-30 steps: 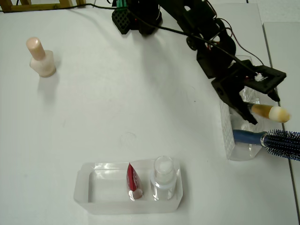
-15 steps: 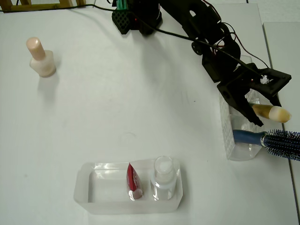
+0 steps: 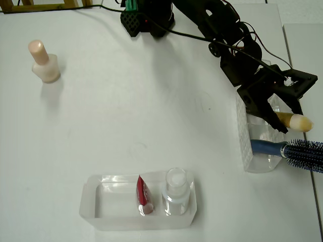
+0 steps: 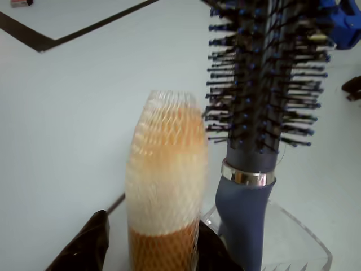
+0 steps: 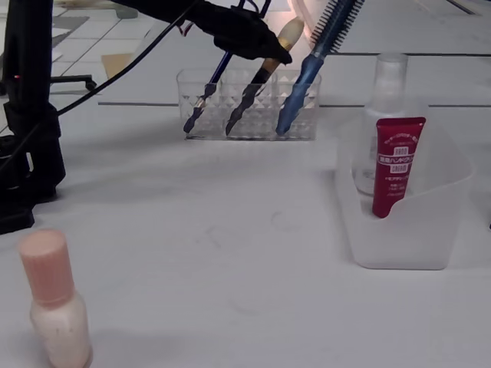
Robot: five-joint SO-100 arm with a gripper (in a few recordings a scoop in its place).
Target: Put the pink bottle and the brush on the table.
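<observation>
One camera hangs above me and looks straight down on the white table (image 3: 126, 126), with my base at the top edge and the clear holder (image 3: 246, 146) at the right. The camera on my wrist sits very close to the brush (image 4: 166, 186) and the blue hairbrush (image 4: 254, 113), looking along them. A low camera stands at table height near the pink bottle (image 5: 54, 307), facing across toward that same holder (image 5: 249, 107), which the top view also covers.
</observation>
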